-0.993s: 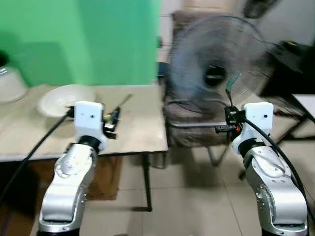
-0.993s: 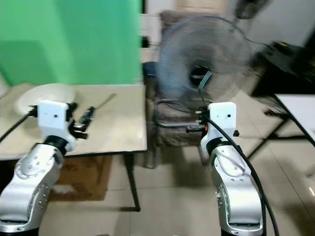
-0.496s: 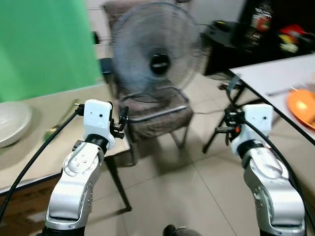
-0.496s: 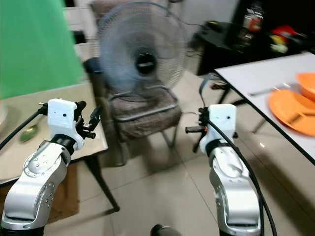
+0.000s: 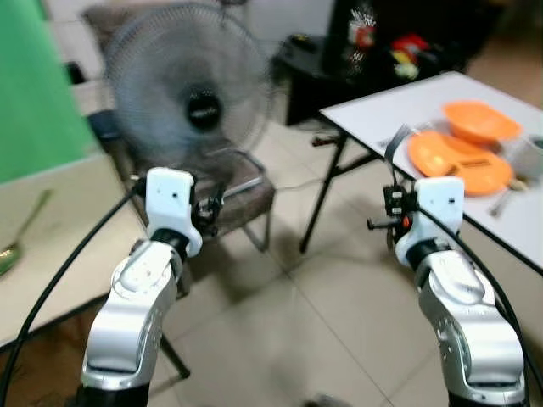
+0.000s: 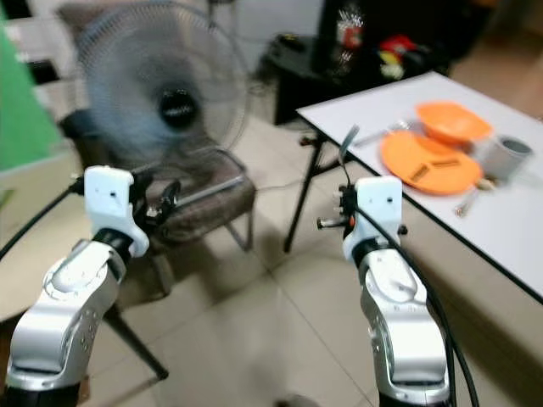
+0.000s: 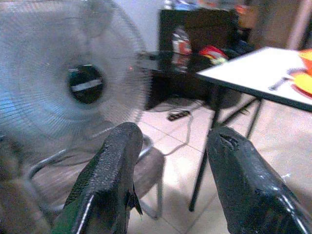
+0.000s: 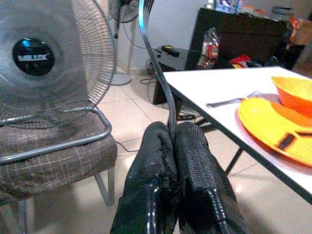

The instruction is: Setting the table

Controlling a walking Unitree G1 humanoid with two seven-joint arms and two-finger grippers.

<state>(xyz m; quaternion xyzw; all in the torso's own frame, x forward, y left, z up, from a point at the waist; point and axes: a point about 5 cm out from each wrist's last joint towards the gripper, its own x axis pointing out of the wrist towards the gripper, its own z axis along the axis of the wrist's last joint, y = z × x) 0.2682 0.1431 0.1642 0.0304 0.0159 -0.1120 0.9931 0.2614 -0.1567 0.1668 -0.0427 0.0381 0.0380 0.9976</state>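
My right gripper (image 8: 173,141) is shut on a thin metal utensil (image 8: 155,63) whose curved, tined head stands up above the fingers; it also rises above my right wrist (image 5: 394,144). My left gripper (image 7: 175,134) is open with nothing between its fingers, held out at chest height (image 5: 208,212). To the right stands a white table (image 5: 382,106) with an orange plate (image 5: 458,157), an orange bowl (image 5: 479,121), a grey cup (image 5: 530,155) and a fork (image 8: 229,101). Both grippers are well short of that table.
A big standing fan (image 5: 187,102) and a padded metal chair (image 5: 229,191) are straight ahead on the left. A beige table (image 5: 51,237) with a spoon (image 5: 10,250) lies at the far left. A dark cabinet (image 5: 339,59) stands behind. Tiled floor lies open between.
The whole view has swung right: the beige table and its white bowl slid off to the left and the white table with orange dishes came in. Both grippers keep their states.
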